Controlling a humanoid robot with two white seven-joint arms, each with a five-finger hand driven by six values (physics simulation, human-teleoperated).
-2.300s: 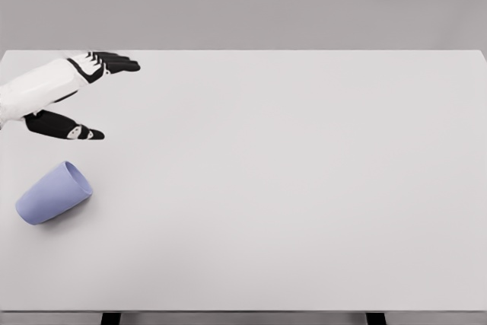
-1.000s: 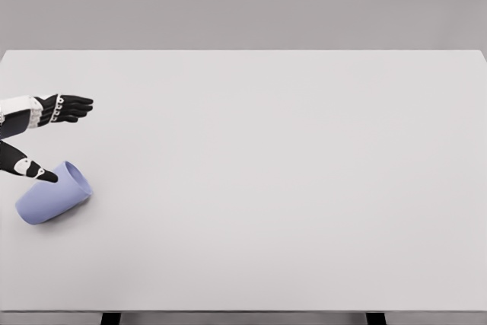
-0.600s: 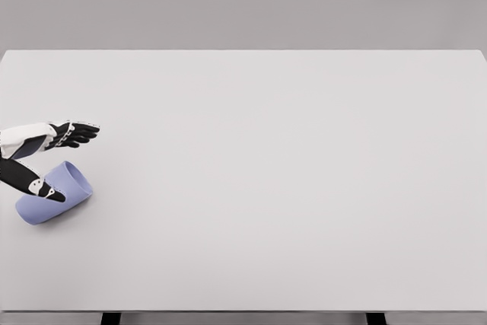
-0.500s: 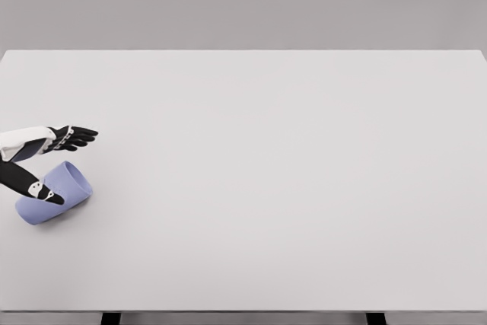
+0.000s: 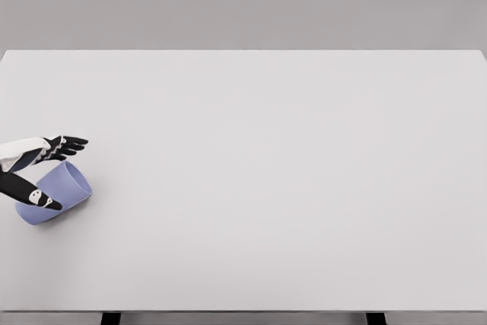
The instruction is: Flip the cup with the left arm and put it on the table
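Here my left hand (image 5: pixel 34 173) comes in at the left edge of the table (image 5: pixel 289 188), fingers spread wide around the cup (image 5: pixel 55 193) but not closed; the blue cup lies on its side near that edge; my thumb crosses its body, my fingers (image 5: pixel 67 144) reach past its rim.

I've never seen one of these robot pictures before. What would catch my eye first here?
Probably the pale blue cup, lying on its side near the left edge of a big white table; it is the only spot of colour. Right over it is the robot's left hand, black-fingered on a white arm coming in from the left, its thumb across the cup and its other fingers spread just behind it, not yet closed around it.
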